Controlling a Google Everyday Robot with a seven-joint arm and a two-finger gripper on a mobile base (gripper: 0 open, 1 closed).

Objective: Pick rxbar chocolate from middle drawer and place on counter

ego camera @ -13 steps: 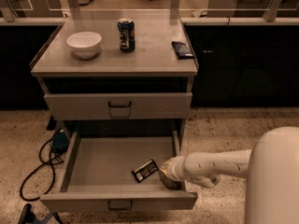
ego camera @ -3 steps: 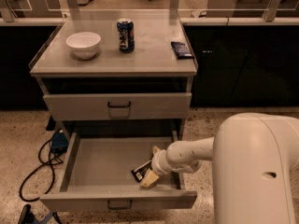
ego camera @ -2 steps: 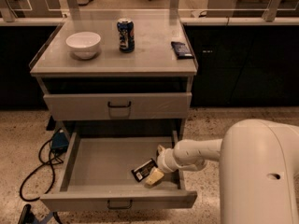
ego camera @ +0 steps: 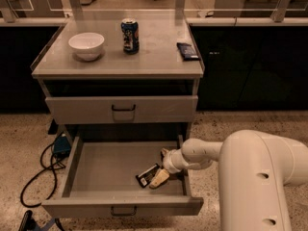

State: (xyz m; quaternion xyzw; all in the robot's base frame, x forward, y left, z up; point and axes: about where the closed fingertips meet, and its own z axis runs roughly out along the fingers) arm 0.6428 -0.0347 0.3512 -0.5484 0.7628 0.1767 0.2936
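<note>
The rxbar chocolate (ego camera: 147,175), a small black bar with pale lettering, lies flat and slanted on the floor of the open middle drawer (ego camera: 101,170), towards its right front. My gripper (ego camera: 161,166) reaches into the drawer from the right, low over the floor, and is open. Its near pale finger (ego camera: 159,178) lies against the bar's right end, and the other finger sits further back by the drawer's right wall. The bar rests on the drawer floor. The counter (ego camera: 154,57) is the pale cabinet top above.
On the counter stand a white bowl (ego camera: 86,44), a drink can (ego camera: 130,35) and a flat dark blue packet (ego camera: 187,51). The taller drawer (ego camera: 122,109) above is closed. Dark cables (ego camera: 36,174) and a blue box (ego camera: 61,144) lie on the floor at left. My arm's large white body fills the lower right.
My gripper has moved back and slightly down, so that its near finger now lies at the bar's right end. The bar has stayed in the drawer.
</note>
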